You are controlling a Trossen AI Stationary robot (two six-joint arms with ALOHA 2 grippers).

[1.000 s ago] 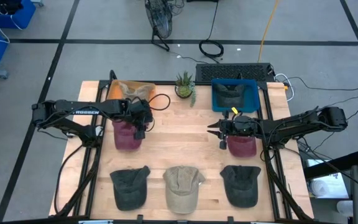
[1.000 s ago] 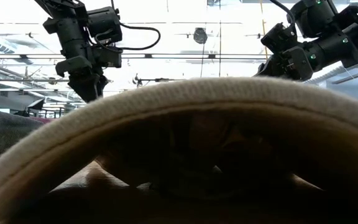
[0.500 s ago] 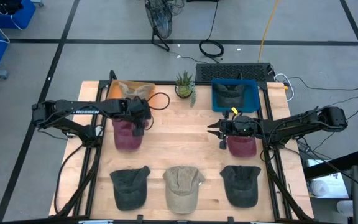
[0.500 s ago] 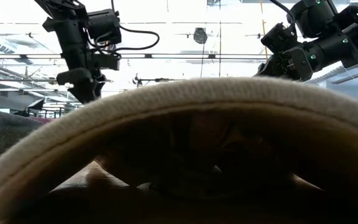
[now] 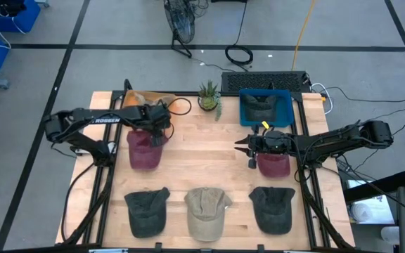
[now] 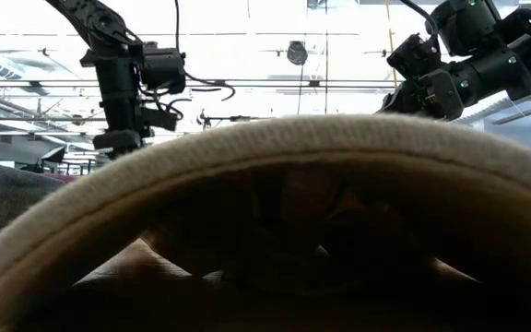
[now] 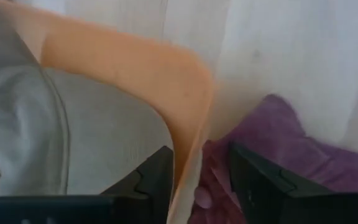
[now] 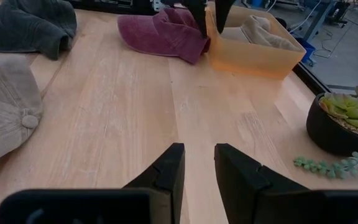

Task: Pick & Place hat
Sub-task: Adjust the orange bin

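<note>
Jaws astride crumpled maroon hat [image 5: 143, 149]

Grey floor [image 5: 118, 28] with dark tape lines surrounds the wooden table [image 5: 202, 158].

Overhead sees all; low lens pressed against beige cap [image 6: 275, 231].

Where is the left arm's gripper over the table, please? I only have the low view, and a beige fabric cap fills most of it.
Observer: The left gripper hangs where the orange plastic bin meets the maroon fabric cap.
Operator: Are its fingers on anything?
Observer: They stand apart astride the bin's wall; a pale cap lies inside.
Operator: And the right gripper?
Observer: The right gripper waits open above bare wood, beside another maroon cap.
</note>
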